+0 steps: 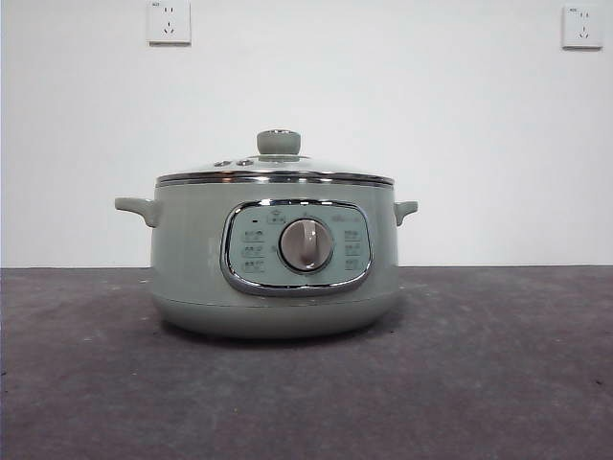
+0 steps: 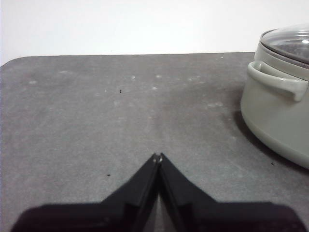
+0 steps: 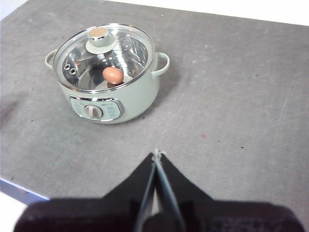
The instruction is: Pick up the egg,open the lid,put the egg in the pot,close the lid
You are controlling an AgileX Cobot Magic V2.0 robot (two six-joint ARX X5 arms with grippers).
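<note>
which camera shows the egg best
The right wrist view: it looks down through the glass lid and shows the egg lying inside the pot. The front view looks level at the pot's side, so no egg shows. The left wrist view catches only the pot's edge and one handle, no egg.

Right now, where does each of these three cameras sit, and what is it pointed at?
Front view: low, about table height, looking level at the pot and lid; no arm shows.
Left wrist view: on the left arm, looking across the table; the left end effector is shut, the pot's handle at one edge.
Right wrist view: on the right arm, high, looking down; the right end effector is shut, the egg visible under the glass lid.
All three share the pot.
</note>
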